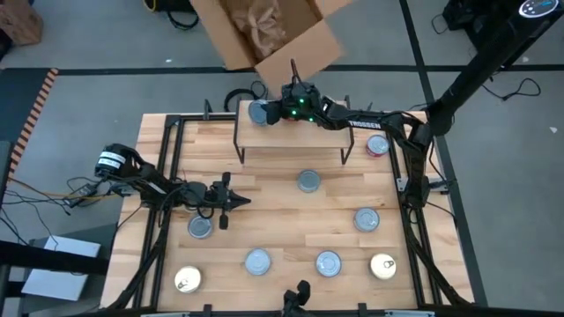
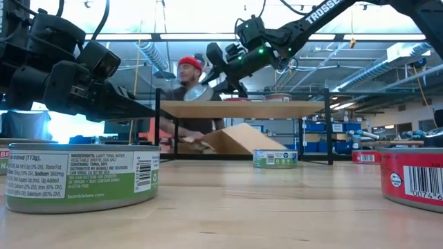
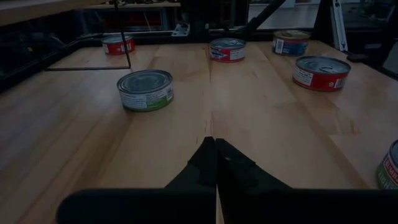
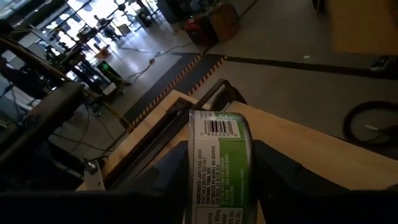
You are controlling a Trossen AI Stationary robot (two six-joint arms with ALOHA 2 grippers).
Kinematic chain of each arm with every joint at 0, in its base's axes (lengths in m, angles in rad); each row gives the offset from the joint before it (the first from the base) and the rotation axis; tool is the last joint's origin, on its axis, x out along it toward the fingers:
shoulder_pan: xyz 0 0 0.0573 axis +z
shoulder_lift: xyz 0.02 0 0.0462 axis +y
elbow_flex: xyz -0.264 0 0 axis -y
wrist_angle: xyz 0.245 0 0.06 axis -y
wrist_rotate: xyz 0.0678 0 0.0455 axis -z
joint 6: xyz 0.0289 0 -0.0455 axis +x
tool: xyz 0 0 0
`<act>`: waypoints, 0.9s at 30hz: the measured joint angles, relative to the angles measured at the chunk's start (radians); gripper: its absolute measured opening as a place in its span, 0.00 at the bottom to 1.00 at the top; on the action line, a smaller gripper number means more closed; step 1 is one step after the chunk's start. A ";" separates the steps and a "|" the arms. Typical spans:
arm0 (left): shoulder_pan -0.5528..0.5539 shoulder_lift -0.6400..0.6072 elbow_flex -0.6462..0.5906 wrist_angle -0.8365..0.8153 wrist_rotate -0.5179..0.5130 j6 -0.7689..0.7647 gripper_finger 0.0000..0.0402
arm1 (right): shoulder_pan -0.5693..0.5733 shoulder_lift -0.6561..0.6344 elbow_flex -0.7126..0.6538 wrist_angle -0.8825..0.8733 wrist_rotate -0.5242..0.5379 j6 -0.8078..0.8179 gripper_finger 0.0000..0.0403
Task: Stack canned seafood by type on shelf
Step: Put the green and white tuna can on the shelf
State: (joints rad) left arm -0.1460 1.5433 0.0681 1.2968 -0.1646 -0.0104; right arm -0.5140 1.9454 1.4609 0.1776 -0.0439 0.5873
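The shelf (image 1: 304, 134), a light-wood board on black wire legs, stands at the table's far middle. My right gripper (image 1: 264, 113) reaches in from the right over the shelf's left end, shut on a green-labelled tin (image 4: 219, 155). Whether the tin touches the board I cannot tell. Several tins lie flat on the table: silver-blue ones (image 1: 308, 181) (image 1: 257, 261), a gold one (image 1: 383, 266), and a red one (image 1: 377, 144) beside the shelf's right end. My left gripper (image 1: 240, 201) waits shut, low over the table's left half, next to a tin (image 1: 201, 227). My right gripper pinches the green-labelled tin between its two fingers (image 4: 283, 177), one on each flat face, so the labelled side wall (image 4: 217, 134) faces the wrist camera. The fingers come from the table's right, slanting slightly down. The tin sits tilted on edge (image 2: 199, 92) over the shelf's left end.
A cardboard box (image 1: 273, 31) is open at about table height beyond the far edge. A person in a red cap (image 2: 188, 76) is behind the table. Black frame rails (image 1: 167, 176) run along the table's sides. Bare wood lies between the scattered tins.
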 joint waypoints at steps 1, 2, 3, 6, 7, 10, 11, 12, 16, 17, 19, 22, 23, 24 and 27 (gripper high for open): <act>0.000 0.000 0.000 0.000 0.000 0.000 0.00 | 0.000 0.000 0.000 -0.003 0.002 0.000 0.45; 0.000 0.000 0.000 0.000 0.000 0.000 0.00 | 0.001 0.000 0.000 -0.005 0.005 -0.002 0.48; 0.000 0.000 0.000 0.000 0.000 0.000 0.00 | 0.003 0.000 0.000 -0.007 0.016 -0.008 0.51; 0.000 0.000 0.000 0.000 0.000 0.000 0.00 | 0.007 0.000 0.000 -0.006 0.044 -0.018 0.59; 0.000 0.000 0.000 0.000 0.000 0.000 0.00 | 0.007 0.000 0.000 -0.006 0.051 -0.024 0.60; 0.000 0.000 0.000 0.000 0.000 -0.001 0.00 | 0.008 0.000 0.000 0.012 0.079 -0.035 0.62; 0.000 0.000 0.000 0.000 0.000 -0.001 0.00 | 0.008 -0.001 0.000 0.018 0.091 -0.041 0.62; 0.000 0.000 0.000 0.000 0.000 -0.001 0.00 | 0.008 -0.001 0.000 0.023 0.101 -0.045 0.62; 0.000 0.000 0.000 0.000 0.000 -0.008 0.00 | 0.009 -0.001 0.015 0.029 0.106 -0.073 0.63; 0.000 0.000 0.000 0.000 0.000 -0.008 0.00 | 0.011 -0.001 0.022 0.029 0.106 -0.092 0.63; 0.000 0.000 0.000 -0.001 0.000 -0.013 0.00 | 0.020 -0.001 0.042 0.029 0.099 -0.143 0.62; 0.000 0.000 0.000 -0.001 0.000 -0.013 0.00 | 0.046 -0.001 0.084 -0.014 0.079 -0.240 0.54; 0.000 0.000 0.000 -0.001 0.000 -0.012 0.00 | 0.058 -0.001 0.100 -0.037 0.081 -0.277 0.50; 0.000 0.000 0.000 -0.001 0.000 -0.012 0.00 | 0.069 0.001 0.117 -0.063 0.088 -0.311 0.44; 0.000 0.000 0.000 -0.001 0.000 -0.012 0.00 | 0.094 0.015 0.172 -0.160 0.113 -0.405 0.23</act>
State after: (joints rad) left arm -0.1463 1.5433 0.0681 1.2957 -0.1646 -0.0225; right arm -0.4202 1.9608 1.6332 0.0172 0.0689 0.1821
